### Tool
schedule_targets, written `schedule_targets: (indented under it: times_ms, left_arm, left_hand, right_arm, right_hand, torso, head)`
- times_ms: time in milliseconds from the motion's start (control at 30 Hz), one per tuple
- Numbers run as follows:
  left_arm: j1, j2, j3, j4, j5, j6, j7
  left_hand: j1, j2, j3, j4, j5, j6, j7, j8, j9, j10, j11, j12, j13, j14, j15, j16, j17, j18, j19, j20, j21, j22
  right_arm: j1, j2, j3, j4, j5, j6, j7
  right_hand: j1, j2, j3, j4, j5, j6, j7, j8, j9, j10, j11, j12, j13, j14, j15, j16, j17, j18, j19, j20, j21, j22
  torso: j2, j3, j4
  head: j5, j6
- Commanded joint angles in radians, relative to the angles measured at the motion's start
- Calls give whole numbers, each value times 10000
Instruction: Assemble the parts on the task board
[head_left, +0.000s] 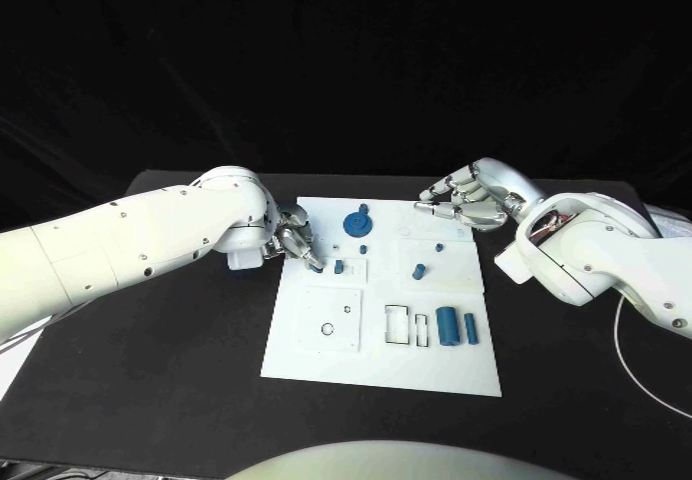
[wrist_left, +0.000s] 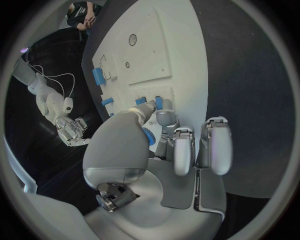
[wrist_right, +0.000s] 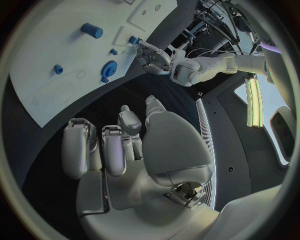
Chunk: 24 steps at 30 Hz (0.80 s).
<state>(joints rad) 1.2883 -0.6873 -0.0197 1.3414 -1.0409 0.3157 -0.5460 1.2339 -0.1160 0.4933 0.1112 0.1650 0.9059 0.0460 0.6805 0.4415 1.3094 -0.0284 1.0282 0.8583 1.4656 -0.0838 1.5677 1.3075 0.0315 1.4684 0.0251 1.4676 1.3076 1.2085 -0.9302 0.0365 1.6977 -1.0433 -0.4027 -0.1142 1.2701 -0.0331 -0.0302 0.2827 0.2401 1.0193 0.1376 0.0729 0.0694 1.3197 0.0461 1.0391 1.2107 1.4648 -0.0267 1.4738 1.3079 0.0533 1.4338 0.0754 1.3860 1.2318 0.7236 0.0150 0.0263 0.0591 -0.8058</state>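
My left arm (head_left: 130, 245) comes in from the left edge of the frame, forearm angled up toward centre, wrist bent. Left robot hand (head_left: 296, 240) sits just left of centre, fingers (wrist_left: 185, 150) curled downward, tips low. My right arm (head_left: 606, 260) enters from the right edge, elbow bulky at mid-right. Right robot hand (head_left: 464, 203) is upper right of centre, fingers (wrist_right: 112, 147) loosely spread, holding nothing.

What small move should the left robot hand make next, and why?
Probably lift a little: the left robot hand seems to pinch a small blue plastic piece at the white task board edge, while the right robot hand hovers open.
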Motion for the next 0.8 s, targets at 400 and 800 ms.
schedule_targets:
  times_ms: [400, 800]
  left_arm:
    - [-22, 132, -36, 111, -77, 62, -750]
    - [-22, 293, -86, 110, 193, 167, -1304]
  left_hand:
    - [-49, 55, 1456, -1207, 45, 99, -16, 61, 16, 170, -23, 101, 73, 1052, -31, 31, 2633, -19, 561, -50, 33, 1601]
    - [-595, 187, 1583, -959, 23, 294, -118, 164, 65, 292, -93, 169, 163, 1052, -82, 31, 2633, -33, 587, -80, 79, 1663]
  right_arm:
    - [-7, 6, 0, 25, -79, 109, 87]
    - [-7, -4, 0, 40, -78, 116, 79]
  right_hand:
    - [67, 34, -99, -1, 51, 33, -41, 22, 15, -42, 22, 48, 3, 740, -10, -57, 1244, 168, -38, 0, -27, -9]
    - [67, 34, -99, -1, 51, 33, -41, 22, 15, -42, 22, 48, 3, 740, -10, -57, 1244, 168, -38, 0, -27, -9]
  torso:
    - [2, -3, -1]
    - [-5, 5, 1]
  head:
    - [18, -34]
    - [16, -57]
